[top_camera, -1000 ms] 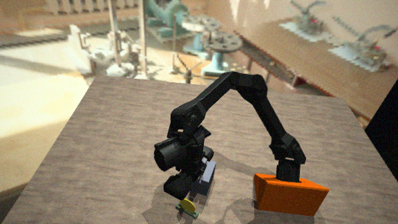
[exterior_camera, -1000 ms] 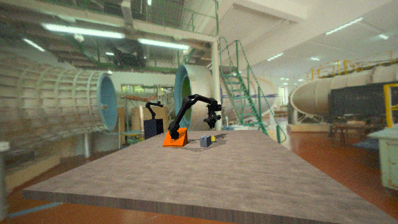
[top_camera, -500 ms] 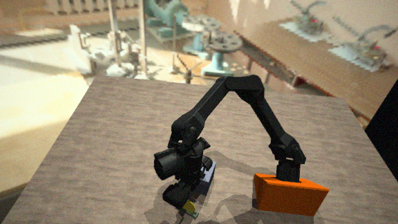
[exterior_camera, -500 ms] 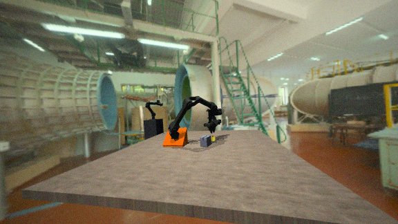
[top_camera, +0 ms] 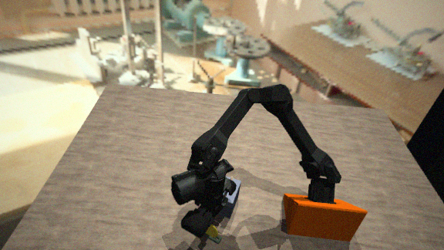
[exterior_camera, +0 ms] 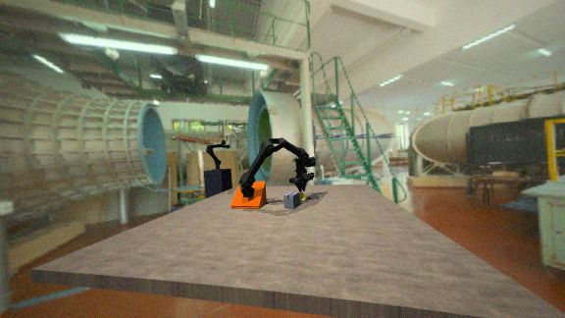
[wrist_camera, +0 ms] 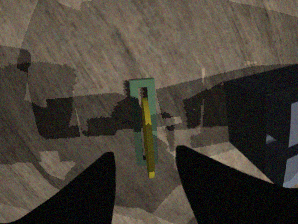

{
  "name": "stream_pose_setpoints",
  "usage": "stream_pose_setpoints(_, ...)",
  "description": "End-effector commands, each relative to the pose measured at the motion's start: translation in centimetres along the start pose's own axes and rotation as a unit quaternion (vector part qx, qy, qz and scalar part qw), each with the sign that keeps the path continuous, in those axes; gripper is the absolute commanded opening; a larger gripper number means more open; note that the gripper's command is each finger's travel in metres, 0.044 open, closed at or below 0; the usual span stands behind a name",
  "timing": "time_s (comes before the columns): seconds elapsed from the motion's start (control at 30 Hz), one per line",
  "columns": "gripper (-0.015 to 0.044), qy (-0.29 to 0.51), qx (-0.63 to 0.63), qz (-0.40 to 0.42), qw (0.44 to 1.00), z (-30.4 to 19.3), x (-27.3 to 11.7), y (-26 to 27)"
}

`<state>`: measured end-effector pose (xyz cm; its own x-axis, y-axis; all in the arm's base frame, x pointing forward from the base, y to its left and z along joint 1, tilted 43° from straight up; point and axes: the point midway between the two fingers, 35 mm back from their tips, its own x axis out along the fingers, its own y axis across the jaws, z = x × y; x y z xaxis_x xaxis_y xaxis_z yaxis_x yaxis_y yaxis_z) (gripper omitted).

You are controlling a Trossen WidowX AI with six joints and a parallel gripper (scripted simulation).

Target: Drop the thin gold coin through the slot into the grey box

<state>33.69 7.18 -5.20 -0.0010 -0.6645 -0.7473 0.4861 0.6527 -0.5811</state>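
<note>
Centrally in the wrist view, 1 gold coin (top_camera: pixel 212 231) (exterior_camera: pixel 303 196) (wrist_camera: pixel 149 136) stands on edge in its dark-green holder (top_camera: pixel 216 239) (wrist_camera: pixel 142 83), a narrow piece with a recess along its length. The gripper (top_camera: pixel 206 227) (exterior_camera: pixel 302 189) (wrist_camera: pixel 145 156) is above the coin and pointed downward, its 2 black fingers parted, with nothing pinched between them. In the wrist view the 2 fingertips appear on opposite sides of the coin's near end, and the coin's rim is seen almost edge-on as a thin yellow band.

The grey box (top_camera: pixel 234 193) (exterior_camera: pixel 291 200) (wrist_camera: pixel 248 127) is near the holder, apart from it; in the wrist view it lies at the right edge, its side dark and its lid pale. In the top view the arm (top_camera: pixel 235 116) (exterior_camera: pixel 288 145) partly covers the box. The arm rises from an orange base block (top_camera: pixel 327 221) (exterior_camera: pixel 237 202) and bends over to the gripper. The table top (top_camera: pixel 127 154) (exterior_camera: pixel 294 245) (wrist_camera: pixel 75 30) is brownish grey with streaks, crossed by shadows.
</note>
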Motion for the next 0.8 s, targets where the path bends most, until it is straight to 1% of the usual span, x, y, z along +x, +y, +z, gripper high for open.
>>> stream_pose_setpoints(0.0, 0.0161, 0.002, -0.005, -0.007, 1.000, -0.3, 1.1, -0.2)
stream_pose_setpoints(0.77, 0.0161, 0.002, -0.005, -0.008, 1.000, -0.4, 4.7, -0.4)
